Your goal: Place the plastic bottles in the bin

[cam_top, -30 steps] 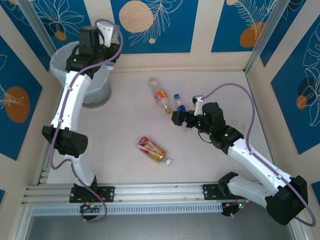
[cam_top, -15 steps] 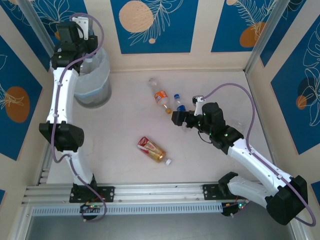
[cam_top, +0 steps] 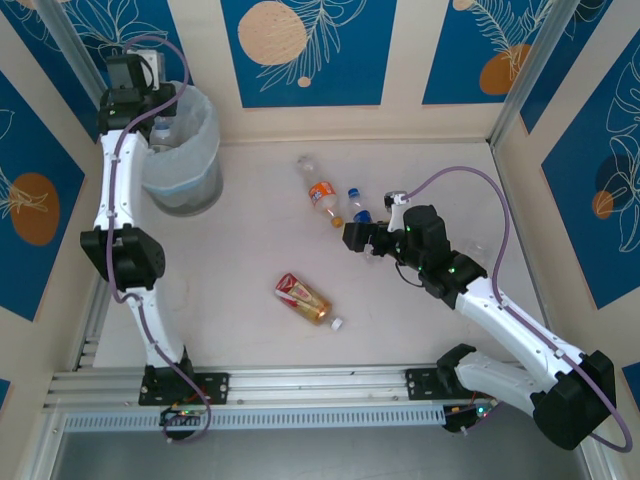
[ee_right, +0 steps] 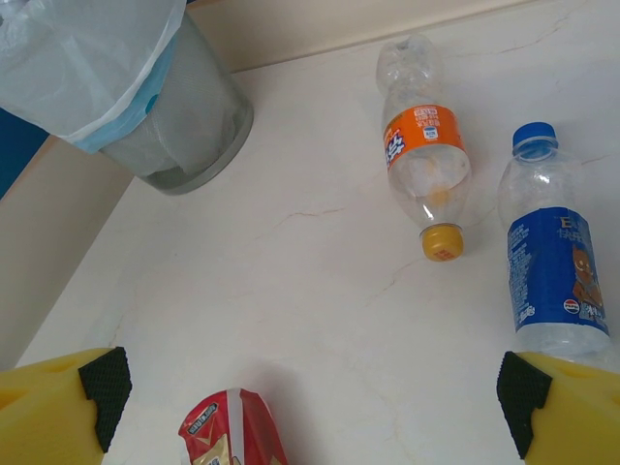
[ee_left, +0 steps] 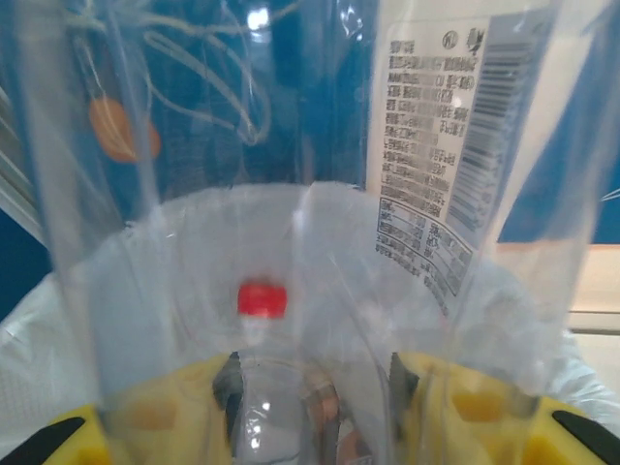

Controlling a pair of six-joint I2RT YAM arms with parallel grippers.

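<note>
While poised at the rim of the bin [cam_top: 196, 186] in the worktop's [cam_top: 240, 250] far left corner, gripped a clear labelled bottle [ee_left: 436, 145] in the closed left claw [ee_left: 310, 383], white liner [ee_left: 194, 232] just below. Judged release the step in hand: best carried further over the mouth, lowered past the rim, then let go cleanly. Had the right claw [ee_right: 310, 387] spread wide and empty near the blue-labelled bottle [ee_right: 554, 276] and the orange-labelled bottle [ee_right: 426, 160].
</note>
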